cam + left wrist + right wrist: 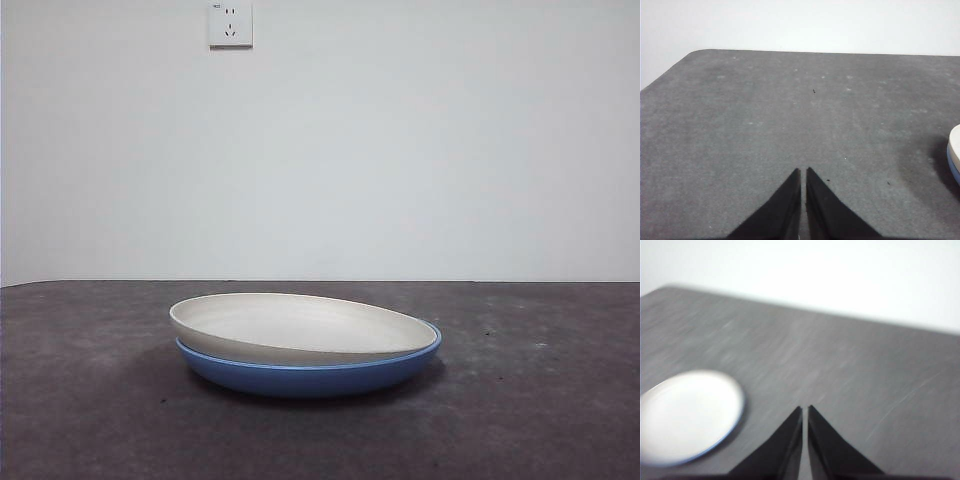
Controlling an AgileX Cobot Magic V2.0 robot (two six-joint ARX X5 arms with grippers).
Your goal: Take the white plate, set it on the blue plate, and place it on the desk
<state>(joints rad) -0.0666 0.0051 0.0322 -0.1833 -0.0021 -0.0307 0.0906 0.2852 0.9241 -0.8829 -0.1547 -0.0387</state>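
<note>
The white plate (pixel 300 327) rests inside the blue plate (pixel 310 374) in the middle of the desk (pixel 540 420), sitting slightly tilted with its left rim raised. My left gripper (pixel 803 170) is shut and hovers over bare desk; only a sliver of the stacked plates (pixel 955 152) shows at the edge of its view. My right gripper (pixel 805 407) is shut too, raised above the desk, and its blurred view shows the white plate (pixel 687 415) with a thin blue rim to one side. Neither gripper touches a plate or appears in the front view.
A white wall with a socket (pixel 230 23) stands behind the desk. The desk's rounded corner (pixel 700 52) shows in the left wrist view.
</note>
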